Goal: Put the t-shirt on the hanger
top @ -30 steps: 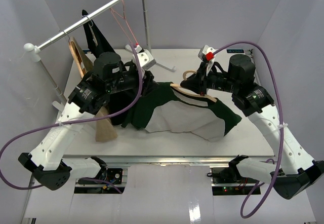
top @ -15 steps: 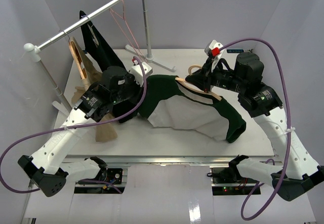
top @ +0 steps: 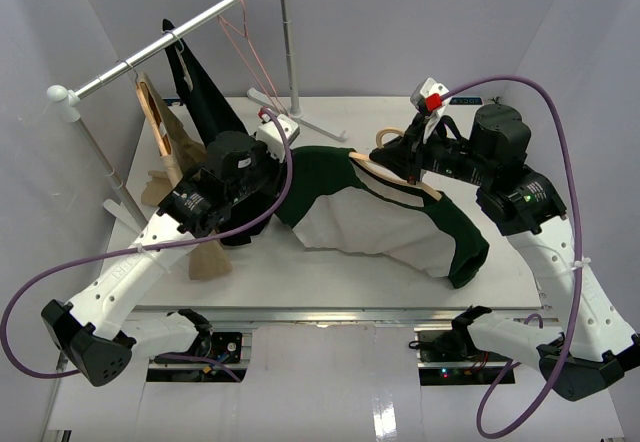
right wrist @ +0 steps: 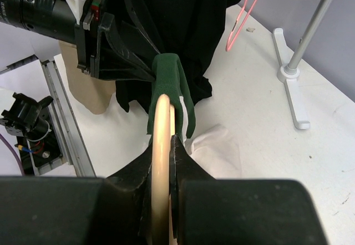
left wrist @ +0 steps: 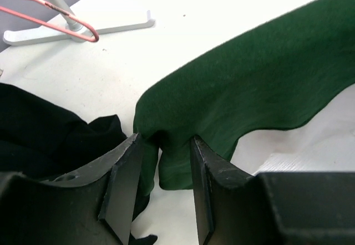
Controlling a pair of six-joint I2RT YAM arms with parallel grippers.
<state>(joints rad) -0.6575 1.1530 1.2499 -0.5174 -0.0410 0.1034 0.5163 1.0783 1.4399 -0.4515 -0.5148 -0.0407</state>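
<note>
The dark green t-shirt (top: 380, 227) with its cream-white panel hangs in the air over the middle of the table. The light wooden hanger (top: 425, 188) is held up at its upper edge, with one arm inside the green cloth. My right gripper (top: 398, 167) is shut on the hanger (right wrist: 161, 117), whose far end is covered by green cloth (right wrist: 169, 70). My left gripper (top: 283, 177) is at the shirt's left end. Its fingers pinch a bunched green fold (left wrist: 164, 139) of the shirt (left wrist: 249, 90), held well above the table. The hanger's hook is in view.
A clothes rack (top: 170, 47) stands at the back left. It holds a black garment (top: 200, 82), a tan-beige garment (top: 165, 132) and a pink wire hanger (top: 245, 37). Its white foot (left wrist: 83, 29) lies behind the shirt. Black cloth (left wrist: 50, 134) lies beside my left gripper.
</note>
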